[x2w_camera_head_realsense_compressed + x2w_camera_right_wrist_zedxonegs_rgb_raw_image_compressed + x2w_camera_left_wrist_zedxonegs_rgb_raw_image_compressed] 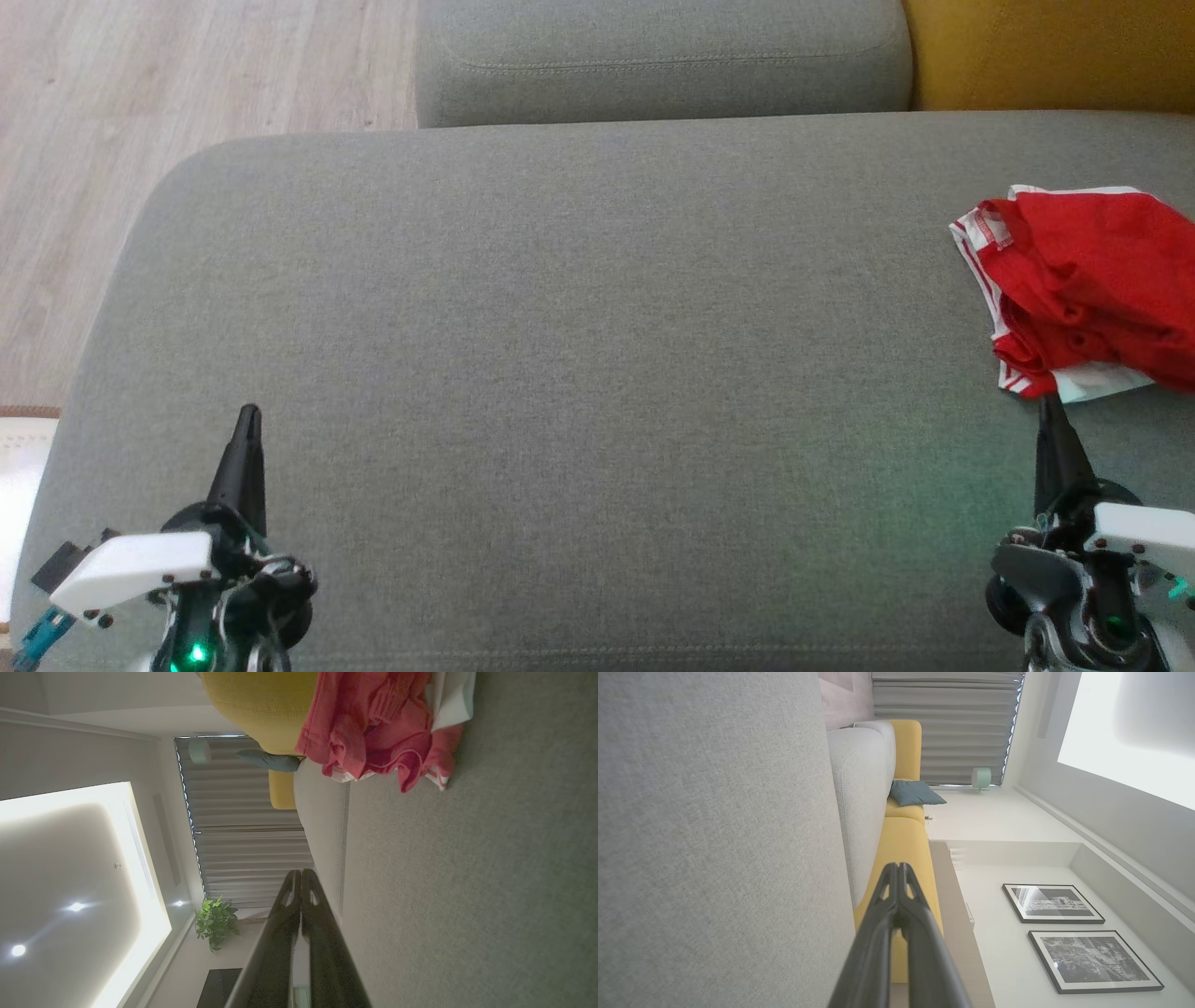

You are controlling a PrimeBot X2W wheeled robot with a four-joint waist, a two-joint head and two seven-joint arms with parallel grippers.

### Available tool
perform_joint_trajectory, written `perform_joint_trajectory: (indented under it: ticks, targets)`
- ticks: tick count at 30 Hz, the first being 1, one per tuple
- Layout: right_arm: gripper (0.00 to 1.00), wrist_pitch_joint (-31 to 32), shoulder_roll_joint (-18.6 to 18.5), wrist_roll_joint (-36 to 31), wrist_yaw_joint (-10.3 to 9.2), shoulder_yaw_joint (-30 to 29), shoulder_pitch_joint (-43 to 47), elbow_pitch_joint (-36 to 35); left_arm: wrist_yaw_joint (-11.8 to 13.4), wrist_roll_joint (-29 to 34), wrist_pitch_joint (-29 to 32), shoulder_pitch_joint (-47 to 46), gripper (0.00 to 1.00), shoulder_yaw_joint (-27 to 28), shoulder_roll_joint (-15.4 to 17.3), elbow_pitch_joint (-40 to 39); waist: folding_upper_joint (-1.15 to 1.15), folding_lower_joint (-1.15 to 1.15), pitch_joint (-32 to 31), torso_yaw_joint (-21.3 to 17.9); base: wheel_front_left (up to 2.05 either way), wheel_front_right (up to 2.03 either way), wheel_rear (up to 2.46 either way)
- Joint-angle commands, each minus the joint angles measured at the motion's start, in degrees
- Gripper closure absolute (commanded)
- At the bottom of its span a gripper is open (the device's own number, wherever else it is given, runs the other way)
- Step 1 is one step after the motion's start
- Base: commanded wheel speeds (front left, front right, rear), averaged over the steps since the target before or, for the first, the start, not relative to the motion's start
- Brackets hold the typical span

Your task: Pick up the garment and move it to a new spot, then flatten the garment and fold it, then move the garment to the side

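A crumpled red garment [1092, 280] with white striped trim lies bunched at the far right of the grey sofa seat [579, 327]; it also appears in the right wrist view as a red heap [378, 728]. My right gripper [1049, 403] is shut, its tip just below the garment's near edge; whether it touches the cloth is unclear. In its own view the fingers [301, 873] are pressed together. My left gripper [248, 413] is shut and empty at the lower left, far from the garment. Its closed fingers [897, 868] point along the seat.
A grey backrest cushion [663, 56] and a yellow cushion [1055, 51] line the far edge. Wooden floor [140, 140] lies past the seat's left edge. A teal pillow [915, 793] rests on the yellow sofa section further along.
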Motion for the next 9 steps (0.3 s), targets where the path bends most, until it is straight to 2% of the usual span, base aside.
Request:
perform_joint_trajectory:
  ticks: [1, 9]
  targets:
    - [1.0, 0.4, -0.68, 0.28, 0.39, 1.05, -3.02, -1.74, -0.42, 0.02, 0.35, -3.2, 1.0, 1.99, 0.92, -1.53, 0.0, 0.0, 0.0, -0.01, 0.0, 0.0, 0.0]
    - [1.0, 0.53, -0.57, 0.15, 0.39, 0.9, -3.03, -1.73, -0.42, 0.16, 0.49, -3.22, 1.0, 2.16, 0.8, -1.52, 0.0, 0.0, 0.0, -0.01, 0.0, 0.0, 0.0]
